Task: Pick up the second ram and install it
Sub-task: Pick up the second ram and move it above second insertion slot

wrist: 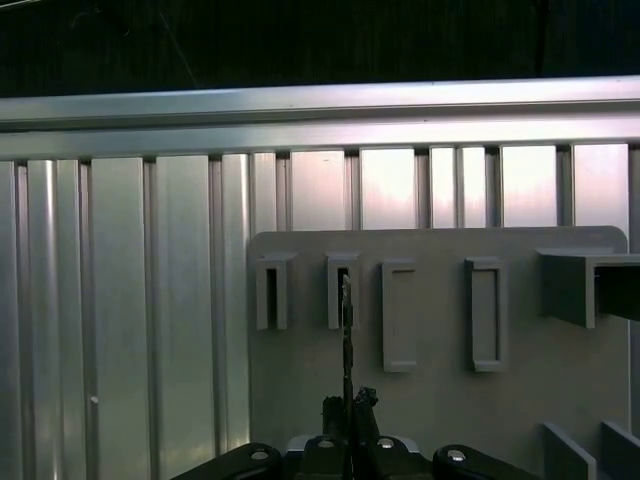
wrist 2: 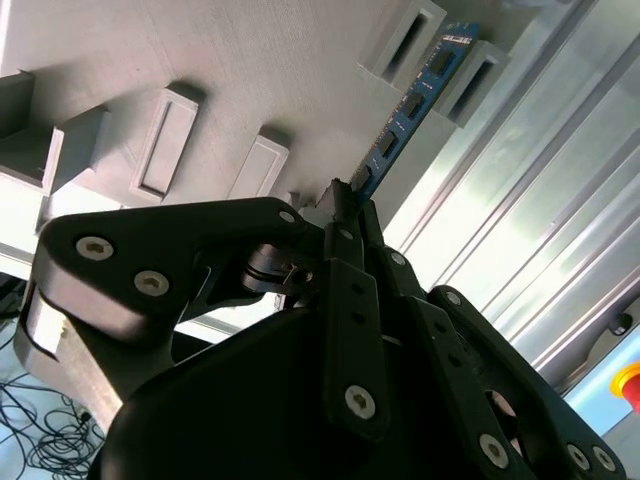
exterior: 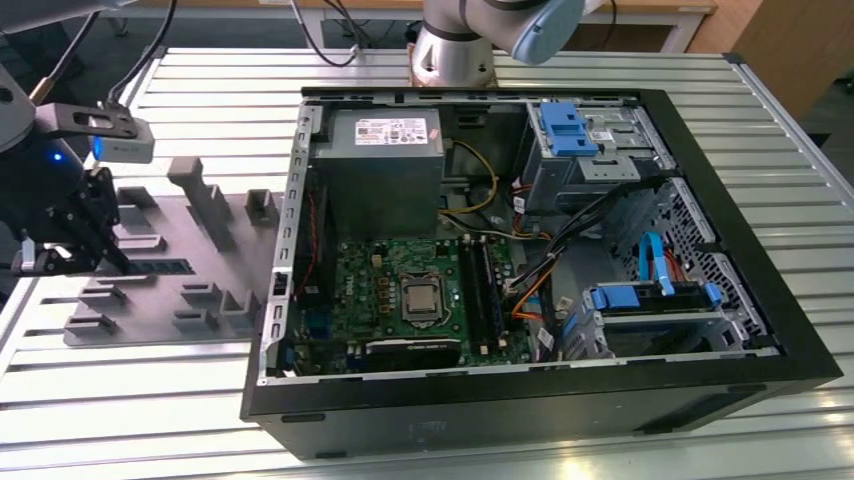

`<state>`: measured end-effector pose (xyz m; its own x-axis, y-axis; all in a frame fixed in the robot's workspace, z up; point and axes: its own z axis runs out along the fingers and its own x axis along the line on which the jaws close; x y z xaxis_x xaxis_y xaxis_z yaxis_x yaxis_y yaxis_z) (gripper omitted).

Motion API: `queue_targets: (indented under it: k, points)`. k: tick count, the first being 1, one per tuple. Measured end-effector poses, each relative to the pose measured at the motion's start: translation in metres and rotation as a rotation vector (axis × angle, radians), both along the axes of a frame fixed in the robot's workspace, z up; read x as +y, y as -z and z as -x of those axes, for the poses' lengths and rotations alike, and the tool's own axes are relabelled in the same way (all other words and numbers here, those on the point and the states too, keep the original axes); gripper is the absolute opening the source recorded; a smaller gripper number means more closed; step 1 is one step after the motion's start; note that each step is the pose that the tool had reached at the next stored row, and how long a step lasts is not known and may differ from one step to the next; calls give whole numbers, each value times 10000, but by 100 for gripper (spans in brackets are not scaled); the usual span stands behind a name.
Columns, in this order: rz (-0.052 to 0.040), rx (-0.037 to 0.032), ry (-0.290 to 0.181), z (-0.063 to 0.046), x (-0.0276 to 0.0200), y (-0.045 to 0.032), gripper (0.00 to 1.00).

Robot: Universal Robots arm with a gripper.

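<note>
My claw (wrist 2: 345, 197) is pinched narrow on one end of the second ram (wrist 2: 405, 112) — the blue stick, seen edge-on in the first wrist view. It reaches over the grey holder tray (wrist 2: 240, 70), its far end by two raised blocks (wrist 2: 410, 40).

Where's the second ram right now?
The long blue ram stick is held on edge above the grey plastic holder tray at the exterior view's left, its near end between the fingers of the gripper.
</note>
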<state>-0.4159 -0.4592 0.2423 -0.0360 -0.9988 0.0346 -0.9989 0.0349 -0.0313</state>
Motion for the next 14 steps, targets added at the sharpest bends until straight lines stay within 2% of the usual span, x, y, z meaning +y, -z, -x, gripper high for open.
queue_targets:
  k: [14]
  points:
    - [0, 0, 0, 0, 0, -59, 14]
